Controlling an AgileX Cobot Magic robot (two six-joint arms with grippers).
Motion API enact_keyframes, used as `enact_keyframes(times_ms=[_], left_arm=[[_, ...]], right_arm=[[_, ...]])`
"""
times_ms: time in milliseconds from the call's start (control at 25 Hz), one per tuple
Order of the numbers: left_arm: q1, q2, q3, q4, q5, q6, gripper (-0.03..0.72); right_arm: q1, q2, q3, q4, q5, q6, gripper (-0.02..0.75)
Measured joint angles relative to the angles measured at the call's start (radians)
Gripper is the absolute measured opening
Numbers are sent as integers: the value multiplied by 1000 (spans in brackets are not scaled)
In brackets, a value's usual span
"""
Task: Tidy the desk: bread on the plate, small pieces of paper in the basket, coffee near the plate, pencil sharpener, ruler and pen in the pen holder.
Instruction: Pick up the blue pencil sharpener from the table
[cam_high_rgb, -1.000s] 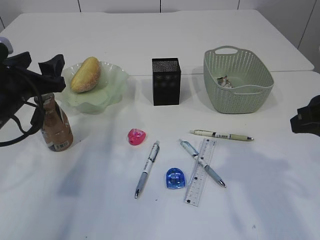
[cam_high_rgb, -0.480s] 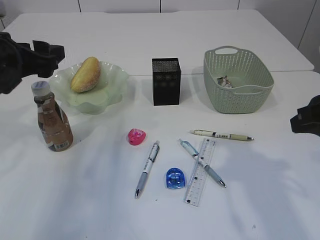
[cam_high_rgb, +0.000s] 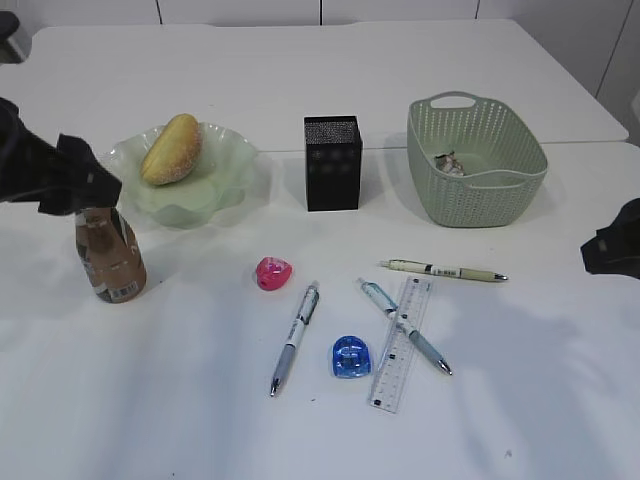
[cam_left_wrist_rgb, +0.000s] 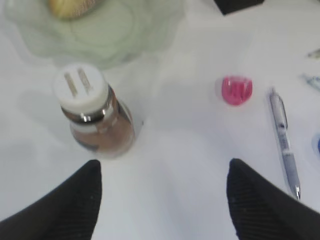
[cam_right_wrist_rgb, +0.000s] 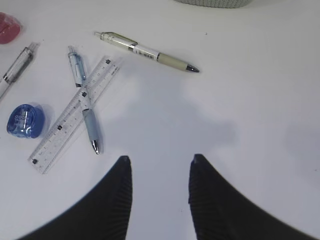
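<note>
Exterior view: bread (cam_high_rgb: 171, 149) sits on plate (cam_high_rgb: 222, 172), coffee (cam_high_rgb: 109, 255) upright at plate's 7 o'clock, nothing touching it. Left gripper (cam_left_wrist_rgb: 162, 197) hovers above coffee, jaws wide apart, empty. Right gripper (cam_right_wrist_rgb: 160, 185) partly spread, empty, over bare desk (cam_right_wrist_rgb: 260, 125). Ruler (cam_high_rgb: 402, 344) under crossed pen (cam_high_rgb: 404, 326), at holder's (cam_high_rgb: 332, 162) 5 o'clock.

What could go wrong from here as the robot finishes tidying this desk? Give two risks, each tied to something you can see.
1. The left gripper hangs open just beside the coffee, a tall narrow bottle standing upright. A sideways nudge might tip it.
2. One pen lies across the ruler. Picking up either could drag the other along or produce a double grasp, and the flat clear ruler looks hard to pinch off the desk.
</note>
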Motion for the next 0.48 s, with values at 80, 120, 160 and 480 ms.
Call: enact_keyframes(times_ms=[80,120,160,480], left_arm=[[0,-2,-2,2,94,0,551],[0,-2,-2,2,141,0,547],[0,-2,-2,4,183,0,543],[0,-4,-3,-5,344,0,512]], right_arm=[[0,0,0,2,12,-6,314],[0,0,-2,6,14,-14,314],[5,0,-4,11,17,-21,314],[215,114,-48,17,59,-38,314]])
